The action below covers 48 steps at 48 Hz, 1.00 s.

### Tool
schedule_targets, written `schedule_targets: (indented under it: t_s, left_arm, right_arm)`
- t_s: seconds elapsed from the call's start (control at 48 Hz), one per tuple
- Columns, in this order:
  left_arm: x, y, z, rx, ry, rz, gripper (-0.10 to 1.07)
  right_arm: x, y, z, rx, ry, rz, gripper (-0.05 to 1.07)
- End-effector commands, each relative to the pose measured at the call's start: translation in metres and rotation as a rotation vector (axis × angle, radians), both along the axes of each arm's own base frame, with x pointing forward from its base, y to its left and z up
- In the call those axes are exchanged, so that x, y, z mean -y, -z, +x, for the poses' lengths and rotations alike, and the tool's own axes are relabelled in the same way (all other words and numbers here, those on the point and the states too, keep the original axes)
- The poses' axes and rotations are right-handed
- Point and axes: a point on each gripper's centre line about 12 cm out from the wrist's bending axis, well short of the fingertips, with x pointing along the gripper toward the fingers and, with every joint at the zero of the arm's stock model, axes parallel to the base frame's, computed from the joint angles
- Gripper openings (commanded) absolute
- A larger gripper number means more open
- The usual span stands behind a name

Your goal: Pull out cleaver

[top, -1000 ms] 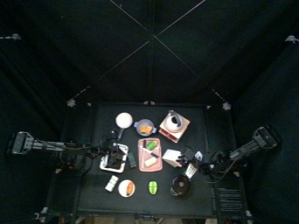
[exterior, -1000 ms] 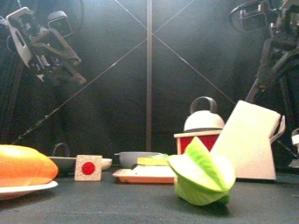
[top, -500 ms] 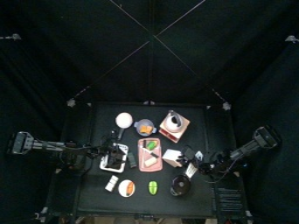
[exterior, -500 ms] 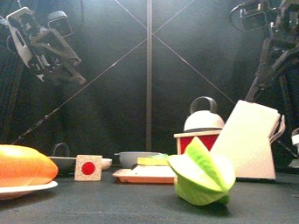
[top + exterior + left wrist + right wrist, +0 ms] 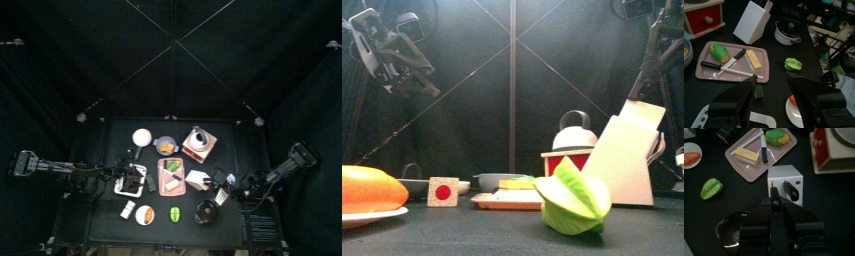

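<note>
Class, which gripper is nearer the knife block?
Right. The right gripper is directly over the knife block, at its slots. The left gripper hangs beside the tray.

One white knife block [image 5: 785,183] just ahead of the right gripper, with one black handle [image 5: 791,189] left in its slots. One pink tray [image 5: 731,61] carrying one knife and a sharpening rod. One red drawer box [image 5: 704,19], one white pot with a black lid [image 5: 788,33], one green star fruit [image 5: 793,63].

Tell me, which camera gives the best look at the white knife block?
The right wrist view: the knife block fills its middle, slots and black handles visible. The front view shows its side; the left wrist view its plain face; the top view only a speck.
</note>
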Motion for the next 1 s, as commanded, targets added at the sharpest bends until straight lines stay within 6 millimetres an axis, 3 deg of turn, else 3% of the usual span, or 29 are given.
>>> schedule_targets:
  t_s: [0.0, 0.646, 0.979]
  left_arm:
    - [0.0, -0.006, 0.002, 0.017, 0.001, 0.0, 0.87]
    - [0.0, -0.005, 0.002, 0.016, 0.001, -0.001, 0.87]
    - [-0.001, -0.004, 0.001, 0.014, 0.0, 0.002, 0.87]
  right_arm:
    - [-0.005, -0.016, -0.002, 0.042, -0.02, 0.022, 0.45]
    - [-0.008, -0.046, -0.022, 0.115, -0.068, 0.042, 0.45]
    - [0.0, -0.061, -0.031, 0.176, -0.082, 0.061, 0.45]
